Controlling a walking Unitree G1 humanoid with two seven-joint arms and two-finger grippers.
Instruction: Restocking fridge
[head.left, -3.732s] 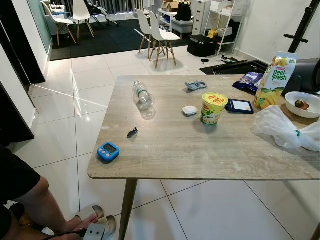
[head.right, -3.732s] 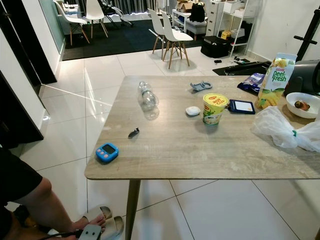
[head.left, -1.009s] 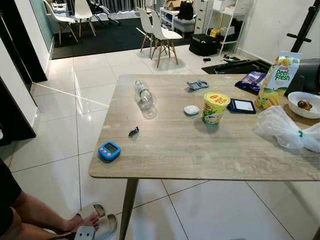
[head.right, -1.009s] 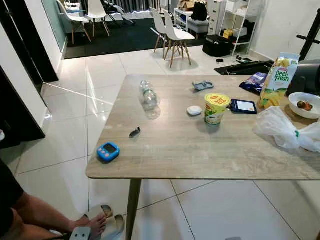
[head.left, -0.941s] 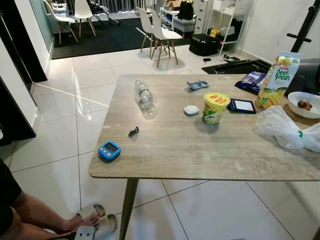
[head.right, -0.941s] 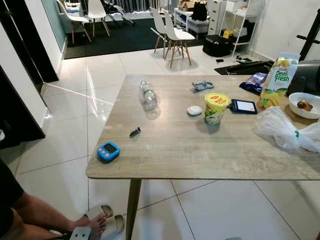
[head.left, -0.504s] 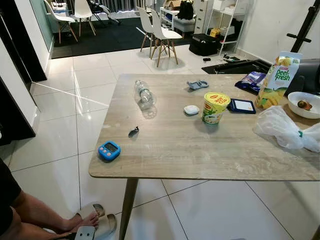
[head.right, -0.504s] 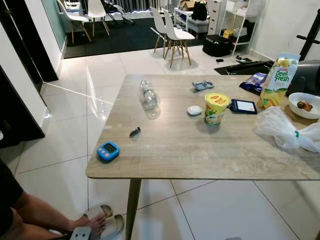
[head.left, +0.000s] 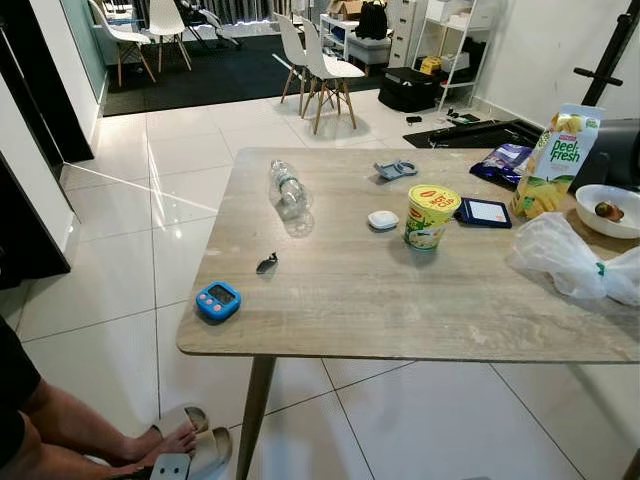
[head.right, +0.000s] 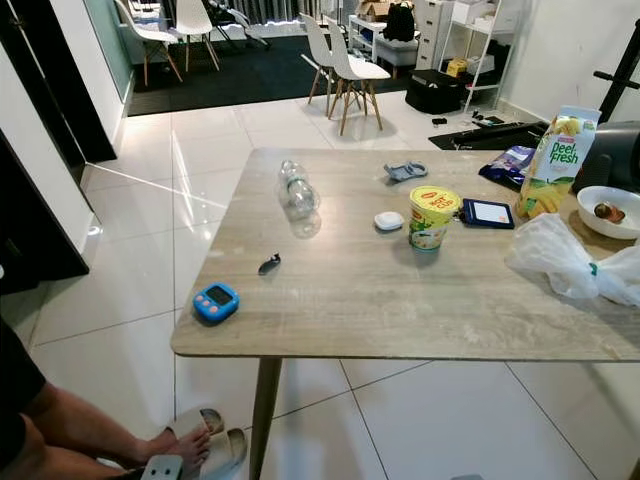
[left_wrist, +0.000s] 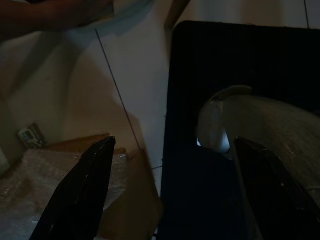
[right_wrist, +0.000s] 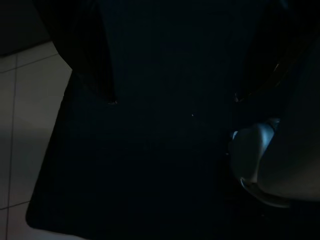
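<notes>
Since the earlier frame the camera has been shifting slightly; nothing on the surface is changing place. A seated person's leg is resting at the far left. The blue timer is lying near the front edge, the water bottle lying toppled, the noodle cup and juice carton standing upright, probably awaiting restocking. Both arms are moving: left gripper and right gripper are holding their jaws apart, empty.

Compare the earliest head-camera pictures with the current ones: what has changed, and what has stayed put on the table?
The person at lower left has drawn back, showing less arm and leg. The slight overall shift is camera motion. On the table, the bottle, noodle cup, juice carton and blue timer kept their places.
</notes>
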